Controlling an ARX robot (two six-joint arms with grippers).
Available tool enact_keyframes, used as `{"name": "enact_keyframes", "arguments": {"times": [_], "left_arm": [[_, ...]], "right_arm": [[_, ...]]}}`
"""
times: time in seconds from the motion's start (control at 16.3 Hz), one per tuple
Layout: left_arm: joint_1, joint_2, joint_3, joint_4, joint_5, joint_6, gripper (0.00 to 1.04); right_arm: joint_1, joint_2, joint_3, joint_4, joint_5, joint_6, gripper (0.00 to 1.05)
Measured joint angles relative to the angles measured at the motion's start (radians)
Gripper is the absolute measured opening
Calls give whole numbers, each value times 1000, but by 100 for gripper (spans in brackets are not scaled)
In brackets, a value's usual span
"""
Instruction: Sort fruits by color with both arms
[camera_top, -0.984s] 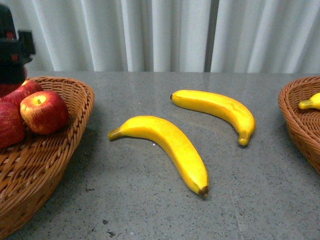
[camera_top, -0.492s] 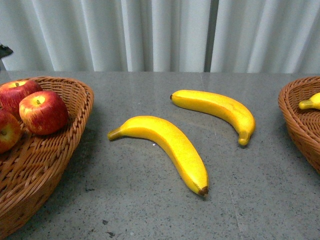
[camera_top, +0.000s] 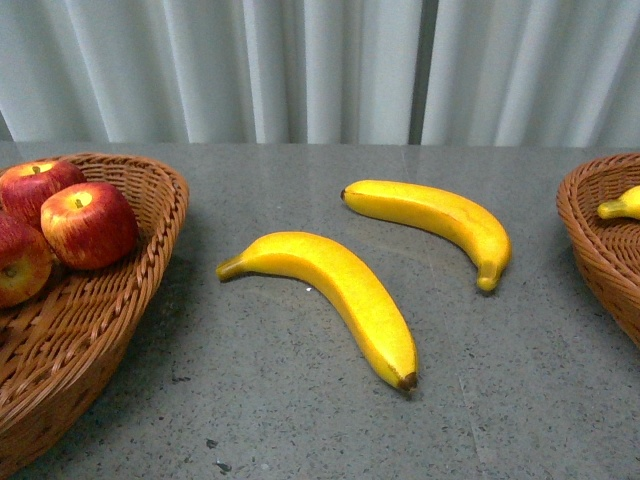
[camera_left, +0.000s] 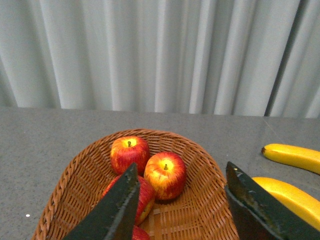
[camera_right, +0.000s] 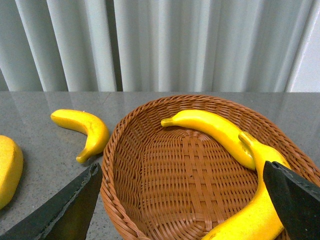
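Left gripper (camera_left: 181, 165): jaws spread wide with nothing between them, hanging over the left basket (camera_left: 75, 170); it shows only in the left wrist view.
Right gripper (camera_right: 181, 167): jaws likewise parted and empty, poised above the right basket (camera_right: 120, 150).
Apples (camera_top: 88, 225): four red ones with yellow tops sit clustered in the left basket at the left edge of the front view, pressed close together.
Near banana (camera_top: 335, 290): lies on the bare grey surface (camera_top: 250, 400) between the two baskets, its dark tip toward the camera.
Far banana (camera_top: 435, 215): rests behind and to the right of it, clearly apart, nearer the right basket.
Sorted bananas (camera_right: 215, 130): two lie inside the right basket, close together.
Backdrop: a pale pleated curtain (camera_top: 320, 70) hangs behind the surface.
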Motion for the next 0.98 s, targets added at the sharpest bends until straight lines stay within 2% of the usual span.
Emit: {"name": "enact_keyframes", "arguments": {"times": [0.31, 0.37, 0.43, 0.49, 0.98], "left_arm": [[79, -82, -90, -5, 79, 0, 5], [94, -107, -108, -8, 92, 2, 2], [157, -133, -126, -20, 176, 2, 1], [218, -153, -143, -27, 198, 2, 1], [211, -285, -205, -94, 216, 3, 1]], "right_arm": [[0, 0, 0, 0, 0, 0, 98], [0, 0, 0, 0, 0, 0, 98], [0, 0, 0, 0, 0, 0, 98], [0, 0, 0, 0, 0, 0, 98], [0, 0, 0, 0, 0, 0, 98]]}}
